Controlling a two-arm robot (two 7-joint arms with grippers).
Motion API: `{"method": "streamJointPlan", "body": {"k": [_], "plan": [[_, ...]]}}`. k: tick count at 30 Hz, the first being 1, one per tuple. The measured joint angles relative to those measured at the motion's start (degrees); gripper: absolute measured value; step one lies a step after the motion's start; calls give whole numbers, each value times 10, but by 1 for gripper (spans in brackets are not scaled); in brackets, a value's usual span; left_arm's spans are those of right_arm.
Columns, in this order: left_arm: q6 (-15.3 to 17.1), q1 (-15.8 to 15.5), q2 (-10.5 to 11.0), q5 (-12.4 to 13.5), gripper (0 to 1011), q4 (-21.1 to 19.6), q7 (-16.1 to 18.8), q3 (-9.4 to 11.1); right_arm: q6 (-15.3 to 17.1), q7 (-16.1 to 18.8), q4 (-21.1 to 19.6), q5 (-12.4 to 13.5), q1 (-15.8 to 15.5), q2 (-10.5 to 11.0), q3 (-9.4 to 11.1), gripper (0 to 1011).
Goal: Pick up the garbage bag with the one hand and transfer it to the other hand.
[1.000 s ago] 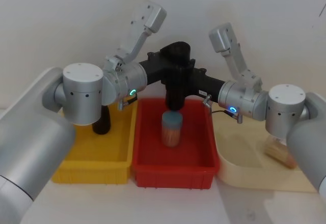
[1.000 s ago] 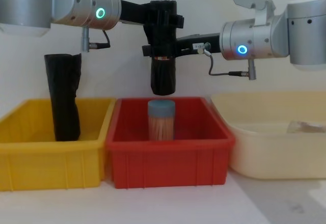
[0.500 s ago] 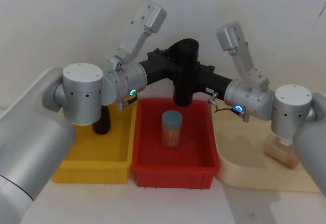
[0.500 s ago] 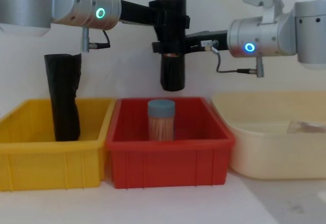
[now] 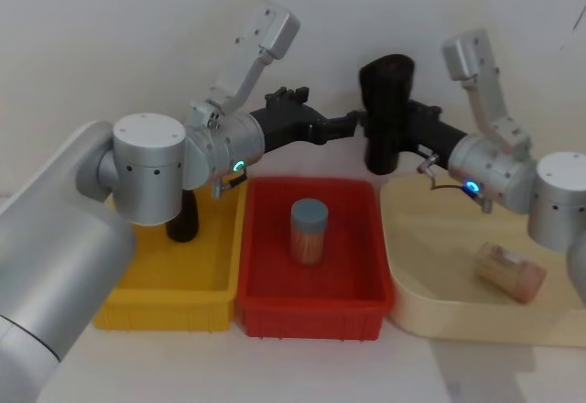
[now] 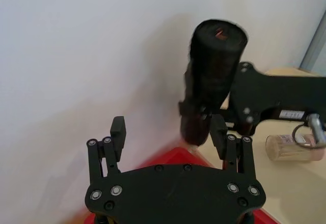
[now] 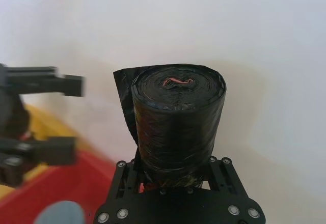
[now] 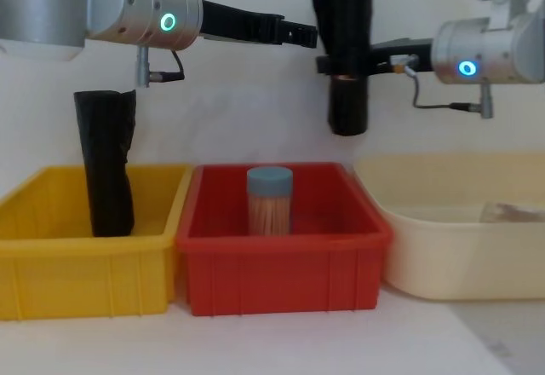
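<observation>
While the right gripper is clenching the garbage bag roll around its middle, the roll is hanging upright, its long axis vertical, with one flat end facing up and the other pointing down toward the red bin. It is sitting above and just past the red bin's right rear corner, clear of the bin. In the right wrist view the roll is standing straight out of the jaws, its wound end showing a reddish core.

Released and spread wide, the left gripper is hovering above the red bin's rear edge, its tips just beside the roll without touching it; in the left wrist view its two fingers are standing well apart.

Three bins are sitting side by side on the desk: a yellow bin left of the red one and a cream bin right of it. One second black roll is standing upright in the yellow bin. One toothpick jar with a blue lid is standing in the red bin, and one more jar is lying on its side in the cream bin.
</observation>
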Motion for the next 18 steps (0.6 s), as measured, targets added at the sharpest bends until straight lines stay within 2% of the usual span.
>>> {"method": "streamJointPlan", "body": {"k": [8, 18], "plan": [[0, 0, 0, 0, 1001, 0, 0, 0, 30, -33, -41, -8, -20, 34, 17, 550], [0, 0, 0, 0, 1000, 0, 0, 0, 110, -37, -127, -16, -58, 91, 22, 549]]}}
